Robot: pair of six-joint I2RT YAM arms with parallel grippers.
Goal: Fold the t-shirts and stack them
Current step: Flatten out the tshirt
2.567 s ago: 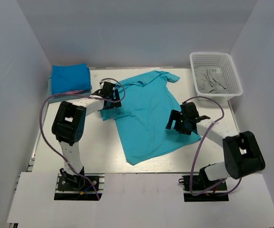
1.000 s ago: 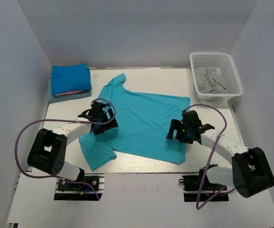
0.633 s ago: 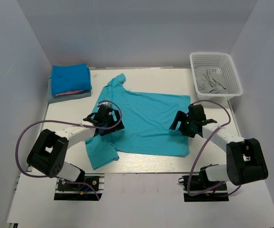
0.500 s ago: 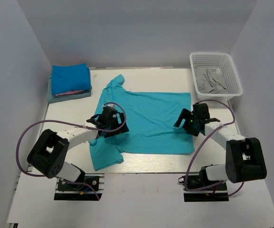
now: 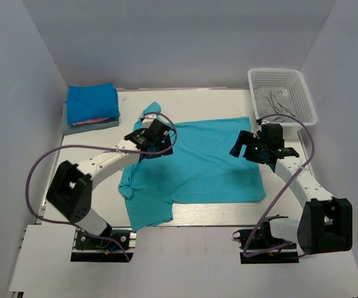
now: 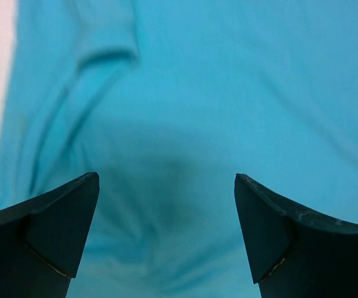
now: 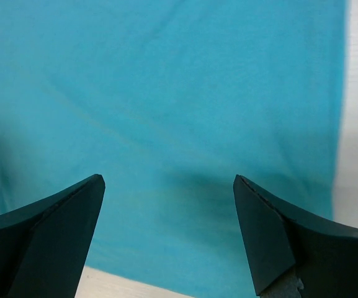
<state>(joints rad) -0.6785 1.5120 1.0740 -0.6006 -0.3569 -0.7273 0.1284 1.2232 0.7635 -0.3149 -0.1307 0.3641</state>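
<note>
Left gripper (image 6: 166,178) and right gripper (image 7: 168,179) both hover wide open and empty over the turquoise t-shirt (image 5: 197,167), spread nearly flat mid-table (image 5: 197,99), neck apparently toward the left, probably laid out for a clean first fold.

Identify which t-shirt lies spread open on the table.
The turquoise t-shirt, laid out flat mid-table. The deep blue t-shirt is folded at the far left, and the grey t-shirt lies crumpled in the white basket.
</note>
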